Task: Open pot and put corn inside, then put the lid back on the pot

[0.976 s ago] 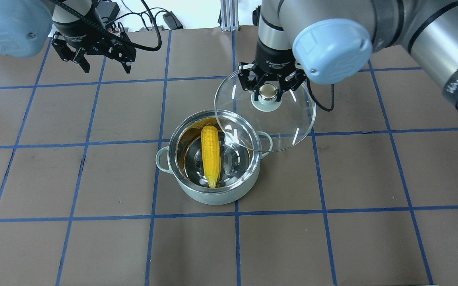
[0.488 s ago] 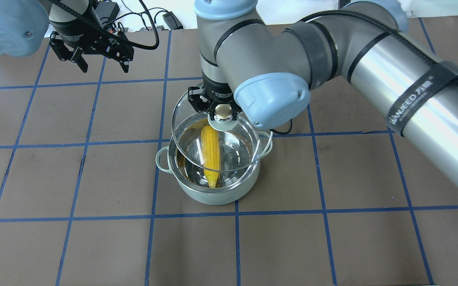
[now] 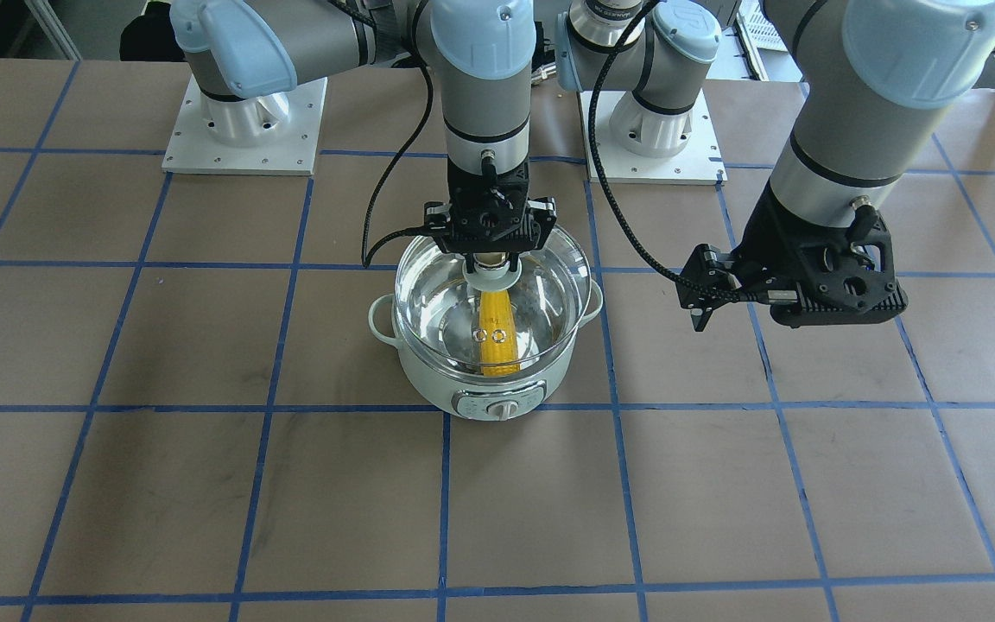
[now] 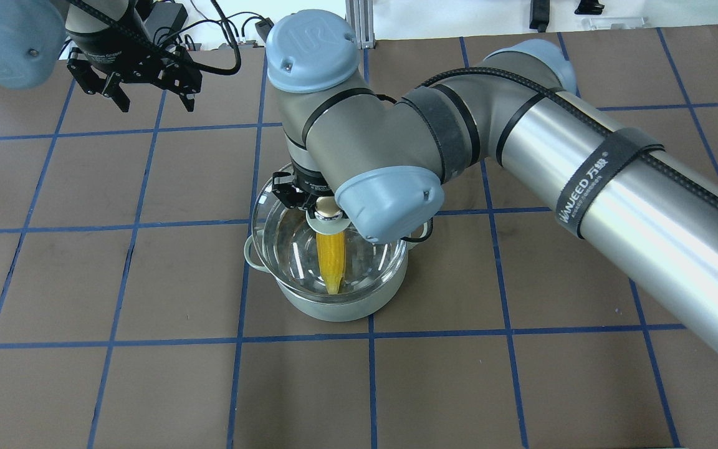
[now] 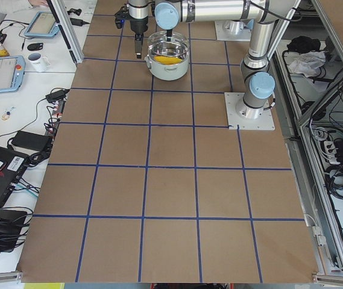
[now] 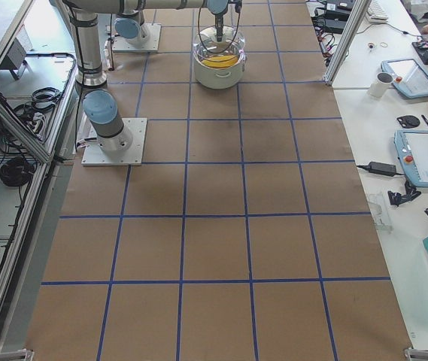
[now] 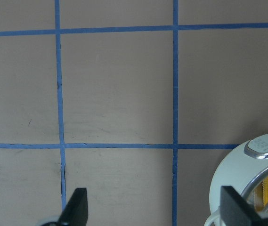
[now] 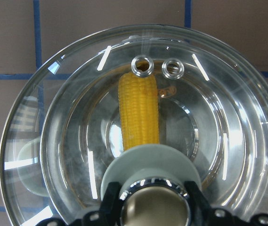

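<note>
Right fingers [image 3: 491,259] clenched on the knob [image 8: 155,207] of the lid [image 3: 541,285], directly above the pot [image 3: 428,380]. We see the glass dome held over the pot's mouth and nearly centred on it. We cannot tell whether its rim touches the pot's rim. The corn [image 3: 497,333] lies inside the pot, below the fingers and visible through the glass, with its tapered tip toward the robot's side. Two vent rings [image 8: 143,64] sit over its blunt end, on the side of the pot's control panel [image 3: 497,403].

Left fingers [image 4: 155,100] spread and empty, well apart from the pot, above the bare desk [image 4: 521,374] to the pot's left. In the overhead view the right arm's wrist joint [image 4: 390,199] hides part of the lid and the pot's rim.

One second earlier we saw the lid off to the pot's right, overlapping only its edge. Half a second earlier it hung tilted over the mouth. It now sits lower and closer to centre.
</note>
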